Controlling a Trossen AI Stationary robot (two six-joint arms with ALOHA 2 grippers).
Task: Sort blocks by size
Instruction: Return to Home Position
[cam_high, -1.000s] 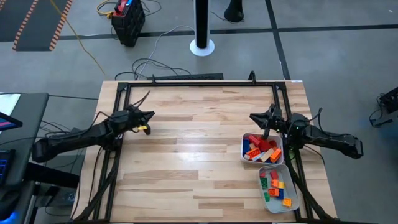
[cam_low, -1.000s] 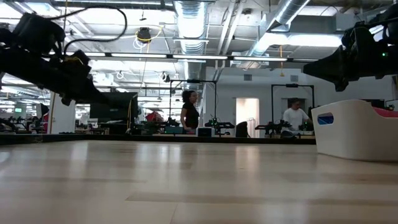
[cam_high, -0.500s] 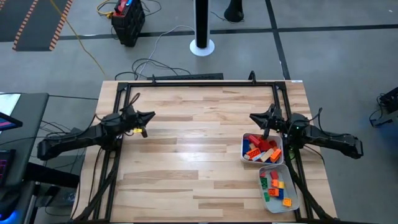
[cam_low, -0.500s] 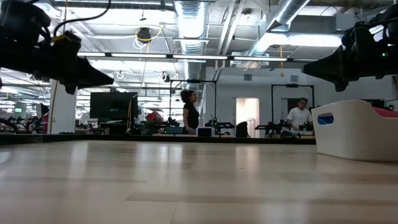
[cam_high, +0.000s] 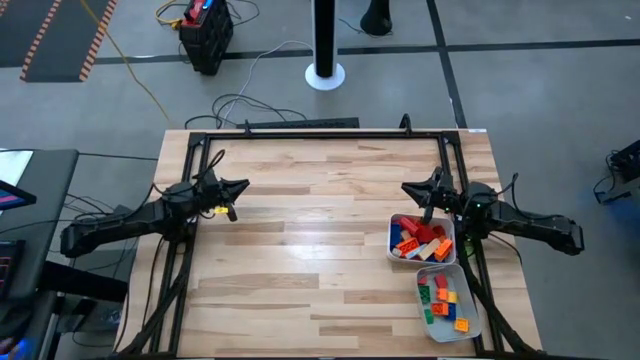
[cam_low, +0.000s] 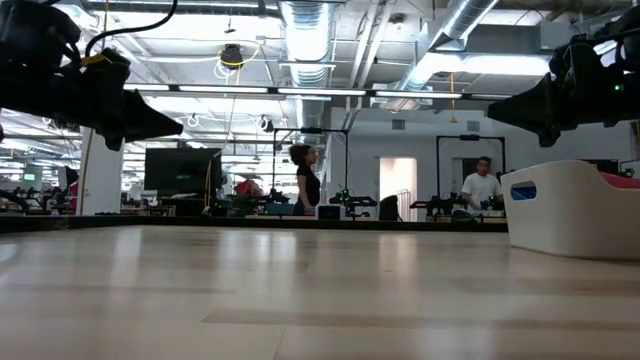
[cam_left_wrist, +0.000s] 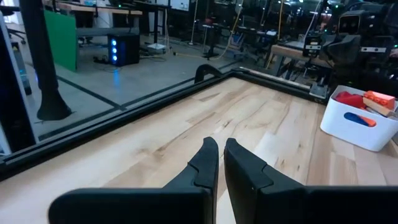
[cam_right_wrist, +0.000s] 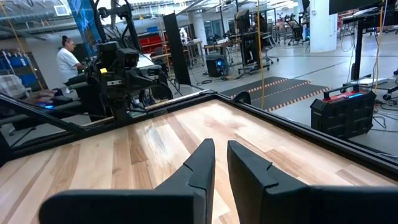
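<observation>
You can read no text or number here; the blue on the white plastic bin is a block seen through its handle hole.

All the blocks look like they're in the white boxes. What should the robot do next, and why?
Probably just stop and rest where it is. The table shows no loose blocks; all of them that can be seen lie in the two white trays. The left gripper near the left edge and the right gripper beside the trays are both shut and hold nothing.
</observation>
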